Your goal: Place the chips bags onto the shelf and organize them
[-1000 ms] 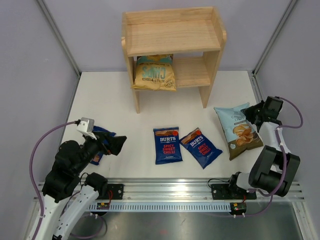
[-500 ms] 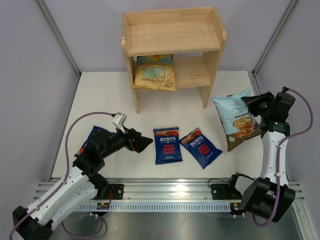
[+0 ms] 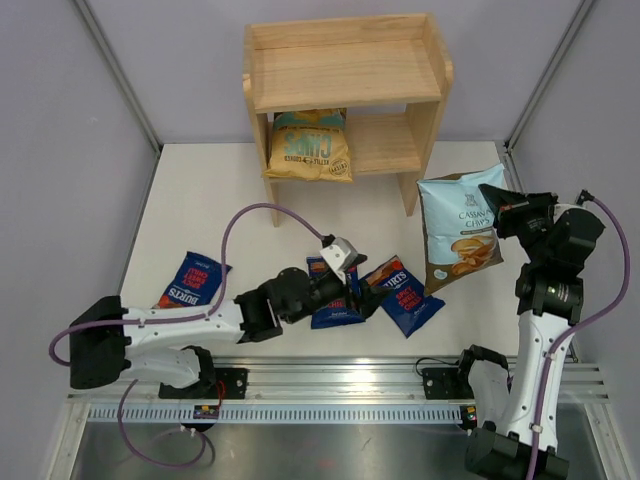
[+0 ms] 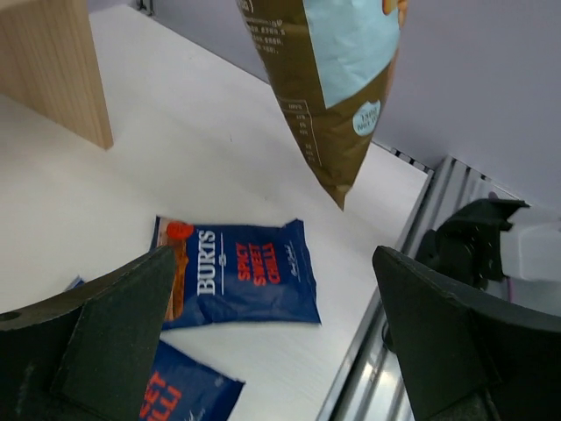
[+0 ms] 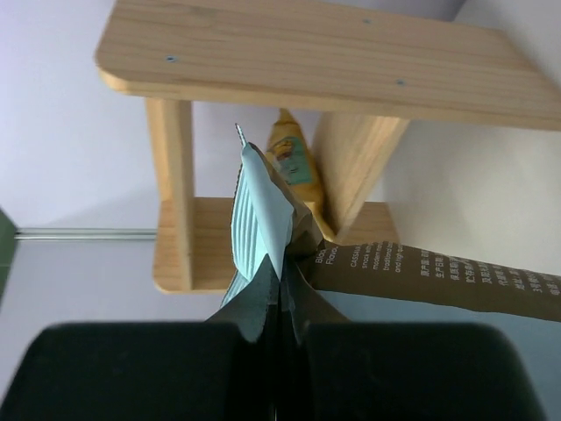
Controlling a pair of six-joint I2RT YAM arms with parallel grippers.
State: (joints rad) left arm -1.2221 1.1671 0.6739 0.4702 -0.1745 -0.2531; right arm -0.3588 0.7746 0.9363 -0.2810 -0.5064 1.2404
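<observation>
The wooden shelf [image 3: 345,70] stands at the back. A tan-and-teal bag [image 3: 310,145] lies on its lower tier. My right gripper [image 3: 503,207] is shut on the top edge of the Cassava Chips bag [image 3: 458,230] and holds it hanging above the table, right of the shelf. In the right wrist view the gripper [image 5: 282,307] pinches the bag's seam [image 5: 263,210], facing the shelf [image 5: 298,53]. My left gripper [image 3: 360,285] is open and empty over two Burts bags, the middle one [image 3: 328,300] and the right one [image 3: 405,295]. A third Burts bag [image 3: 192,282] lies at the left.
The left wrist view shows a Burts bag [image 4: 237,285] between my open fingers [image 4: 105,333], the hanging Cassava bag [image 4: 337,79], a shelf leg [image 4: 53,70] and the right arm's base [image 4: 478,241]. A metal rail [image 3: 330,380] runs along the near edge.
My left arm swung right, from the left Burts bag to above the middle ones. My right gripper lifted the Cassava bag off the table and turned it upright.
</observation>
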